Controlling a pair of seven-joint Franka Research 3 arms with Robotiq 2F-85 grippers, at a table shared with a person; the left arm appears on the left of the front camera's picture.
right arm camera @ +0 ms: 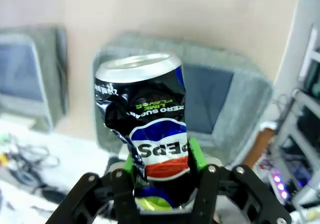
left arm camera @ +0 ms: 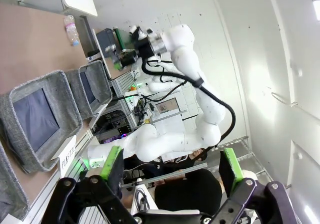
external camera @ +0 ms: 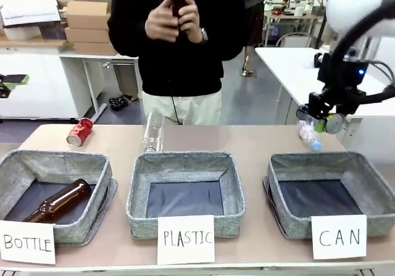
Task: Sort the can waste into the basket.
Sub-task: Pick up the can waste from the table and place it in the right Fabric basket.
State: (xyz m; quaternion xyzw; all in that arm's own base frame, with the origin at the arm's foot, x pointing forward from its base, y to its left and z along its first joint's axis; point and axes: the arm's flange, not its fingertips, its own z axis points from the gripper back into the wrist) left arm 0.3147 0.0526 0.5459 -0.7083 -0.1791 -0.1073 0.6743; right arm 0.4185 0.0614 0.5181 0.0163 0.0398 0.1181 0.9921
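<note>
Base of dented can (right arm camera: 145, 108) half-hidden btwn R gripper (right arm camera: 162, 159) pads.

At the lower right of your frame sits the CAN basket (external camera: 321, 159). Just above its far rim, the right gripper (external camera: 325, 120) clasps a can (external camera: 334, 123), round end toward you. The red can (external camera: 79, 132) lies on the table (external camera: 247, 140) at middle left, beyond the BOTTLE basket (external camera: 55, 158).

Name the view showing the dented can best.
Right wrist view: the dented can sits close, clamped by the right gripper. Front view: small, partly hidden by that gripper. Left wrist view: too distant to tell.
</note>
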